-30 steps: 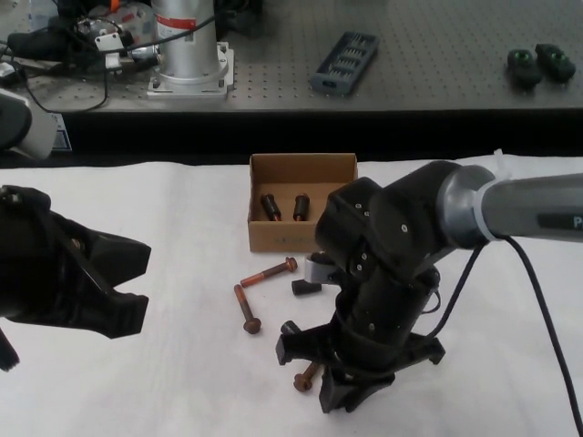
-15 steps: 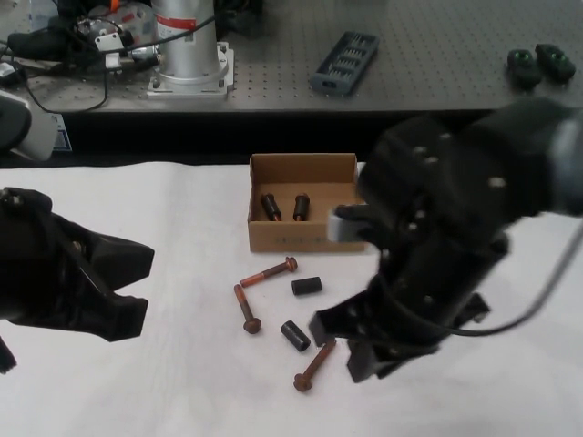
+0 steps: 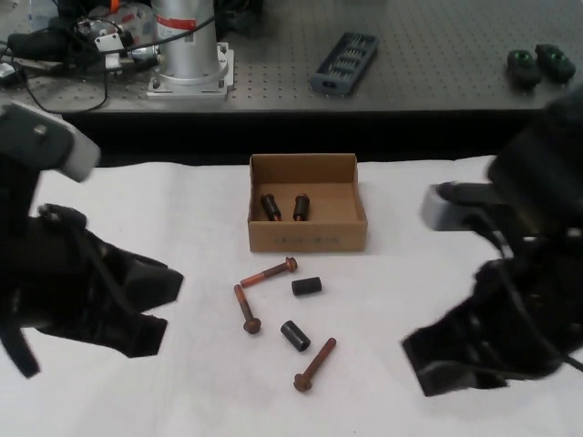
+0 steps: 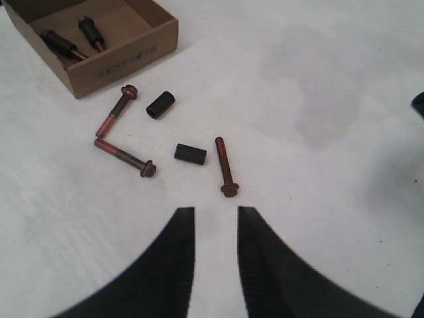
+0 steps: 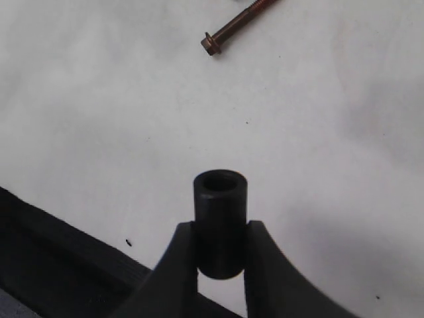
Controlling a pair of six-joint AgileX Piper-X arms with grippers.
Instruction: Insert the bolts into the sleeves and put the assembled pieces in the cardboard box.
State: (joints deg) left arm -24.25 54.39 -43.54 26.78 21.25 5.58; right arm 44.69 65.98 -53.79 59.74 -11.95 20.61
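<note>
Between left arm (image 3: 86, 291) and right arm (image 3: 515, 309): bolts (image 3: 246, 309), sleeves (image 3: 294, 335) and box (image 3: 308, 241) on white cloth (image 3: 182, 391).
Behind, the perforated table (image 3: 437, 64) carries a silver post (image 3: 187, 41) and a dark rack (image 3: 343, 59). Three coppery bolts and two black sleeves lie apart just before the box, which holds two assembled pieces (image 3: 271, 206). Right wrist view has another sleeve (image 5: 220, 205) clamped in the right jaws, bore toward the camera; from high, it is lost against the right arm. Left jaws stand apart, empty, above bare cloth.
</note>
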